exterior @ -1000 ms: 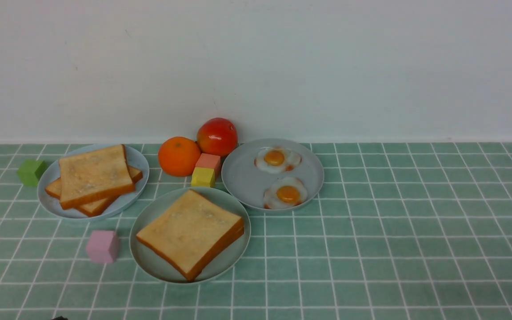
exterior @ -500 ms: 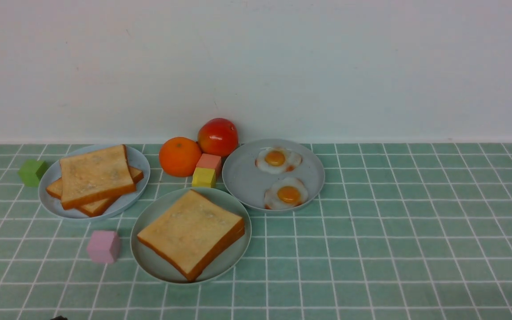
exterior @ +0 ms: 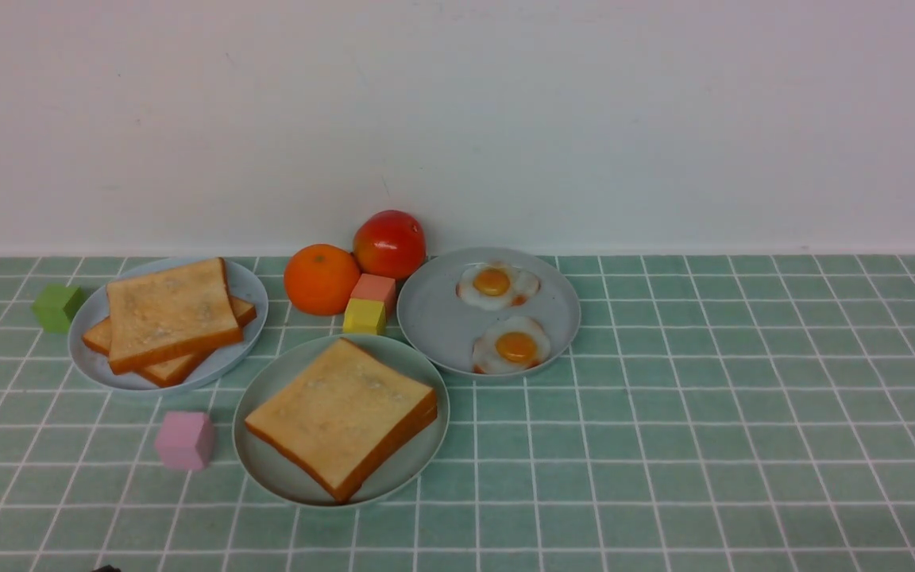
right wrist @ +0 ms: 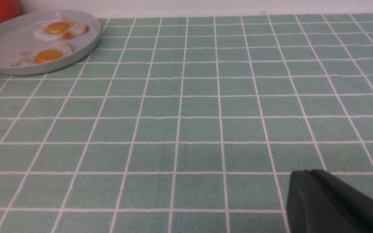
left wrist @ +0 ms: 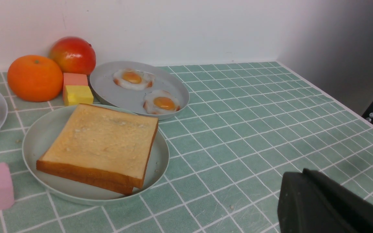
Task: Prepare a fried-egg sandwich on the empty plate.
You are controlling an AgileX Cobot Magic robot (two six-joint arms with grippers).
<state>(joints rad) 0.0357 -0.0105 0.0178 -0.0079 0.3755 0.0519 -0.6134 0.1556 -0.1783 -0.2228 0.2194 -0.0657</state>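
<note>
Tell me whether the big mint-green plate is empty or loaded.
Loaded: the mint-green plate carries toast, seemingly two stacked slices; no egg shows on it.

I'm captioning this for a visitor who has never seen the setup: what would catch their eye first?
Most striking is the thick toast slice filling the mint-green plate at the front of the green tiled table. Behind it, two fried eggs lie on a grey-blue plate. An orange and a red fruit sit by the wall.

No readable text, labels, brands, numbers or signs on anything in view.
</note>
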